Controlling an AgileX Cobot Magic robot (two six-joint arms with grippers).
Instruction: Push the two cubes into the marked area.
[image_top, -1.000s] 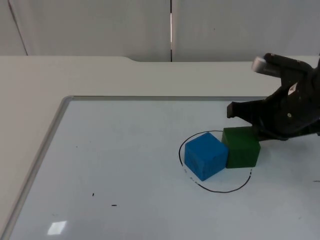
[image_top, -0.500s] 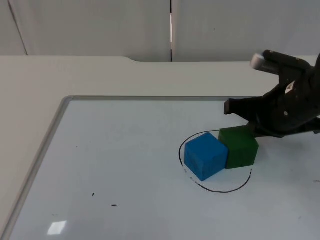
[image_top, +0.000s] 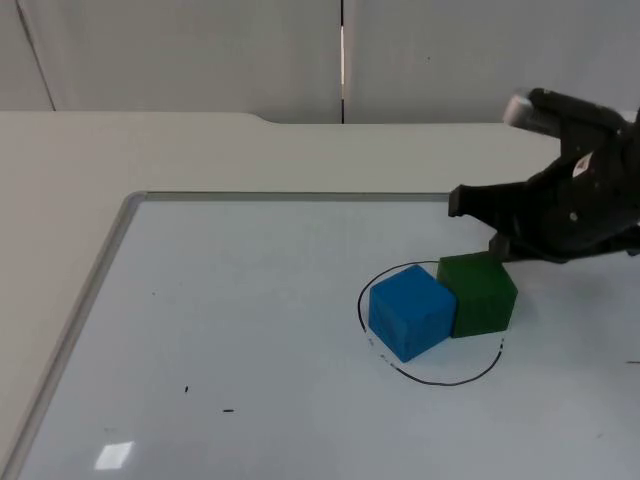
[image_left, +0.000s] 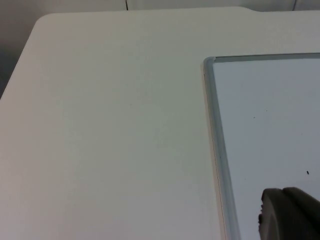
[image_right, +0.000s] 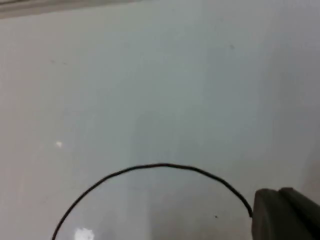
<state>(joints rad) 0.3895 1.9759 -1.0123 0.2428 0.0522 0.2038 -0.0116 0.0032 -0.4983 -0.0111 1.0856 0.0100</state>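
Cubes are found on the whiteboard (image_top: 250, 300) — largest surface in view — touching side by side: the blue cube (image_top: 411, 313) within the drawn circle (image_top: 430, 378), the green cube (image_top: 478, 293) across its edge, partly hiding the line. Behind it, the right gripper (image_top: 480, 215) has lifted clear since a second ago — finger spread cannot be told, nothing seen held. The left gripper (image_left: 290, 215) waits aside, cut off.

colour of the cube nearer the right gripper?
Green. The green cube sits just below the right gripper, touching the blue cube; clearest in the top view.
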